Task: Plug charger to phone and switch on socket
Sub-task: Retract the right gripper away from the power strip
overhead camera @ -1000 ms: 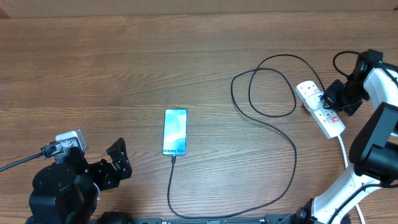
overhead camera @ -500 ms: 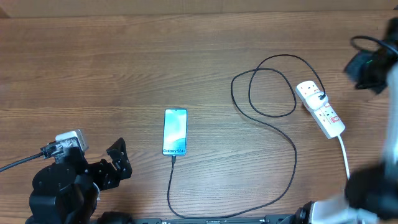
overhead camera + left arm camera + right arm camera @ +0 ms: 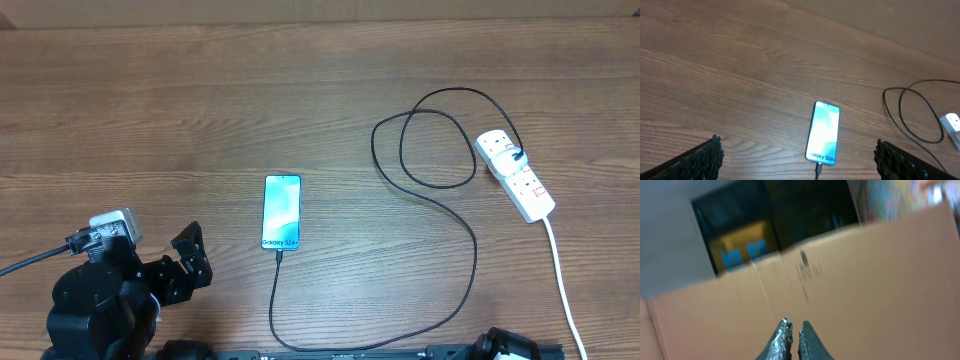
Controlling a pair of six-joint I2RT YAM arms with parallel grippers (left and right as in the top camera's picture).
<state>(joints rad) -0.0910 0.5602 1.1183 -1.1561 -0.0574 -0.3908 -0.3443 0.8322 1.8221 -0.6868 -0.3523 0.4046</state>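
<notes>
The table (image 3: 150,120) bore every item. The charger (image 3: 470,250), judged thin, limp and light, looped from the socket (image 3: 522,183) at right to the phone (image 3: 282,212) at centre, where its tip met the lower edge; best gripped near that tip. The left gripper (image 3: 193,258) stood spread and empty. The right gripper (image 3: 791,325) was pinched together on nothing.

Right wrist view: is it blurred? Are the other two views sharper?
Right wrist view: motion blur smears the cardboard and background; the right gripper looks sharper. Overhead view: sharp, evenly lit, the phone text readable. Left wrist view: slightly soft, no glare.
</notes>
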